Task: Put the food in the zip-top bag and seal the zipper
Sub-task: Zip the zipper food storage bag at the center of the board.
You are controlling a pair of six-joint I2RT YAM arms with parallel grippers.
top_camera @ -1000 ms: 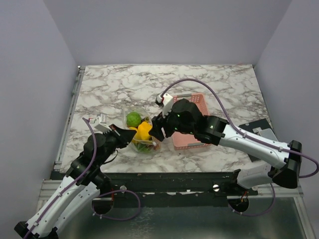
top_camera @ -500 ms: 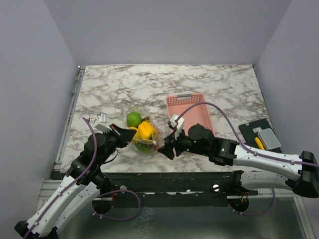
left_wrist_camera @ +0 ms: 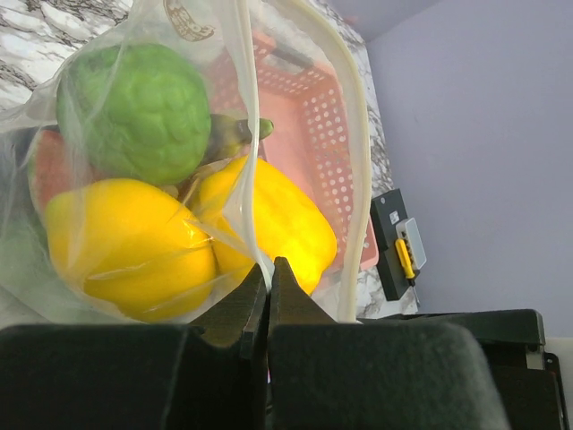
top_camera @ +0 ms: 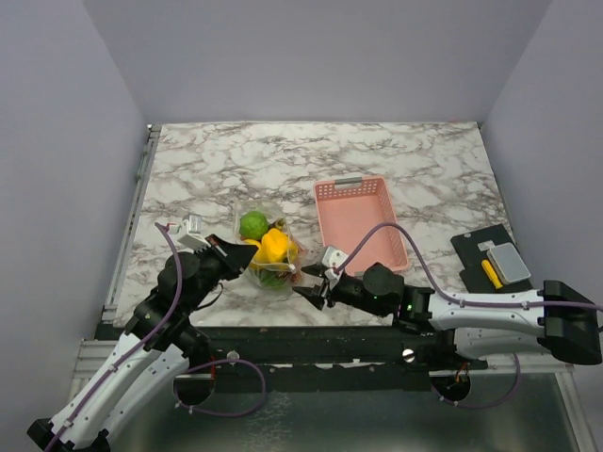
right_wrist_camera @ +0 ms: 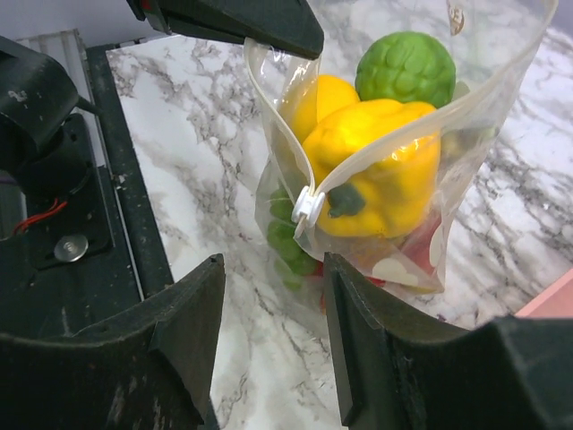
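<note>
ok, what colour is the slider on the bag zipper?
The slider is white, clearest in the right wrist view.

The white marble-patterned worktop carries grey veining. The clear crinkly plastic zip-top bag is transparent, edged by a whitish zipper strip. Contents (seen through the film): bumpy round green fruit, glossy yellow pepper-shaped pieces, a red piece. The pink slotted plastic basket is perforated.

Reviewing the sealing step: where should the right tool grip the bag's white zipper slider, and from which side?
Likely best: pinch the white slider across its sides, coming from the right, where the open right tool faces it. It juts where both zipper strips meet, while the left tool pins the zip-top bag.
</note>
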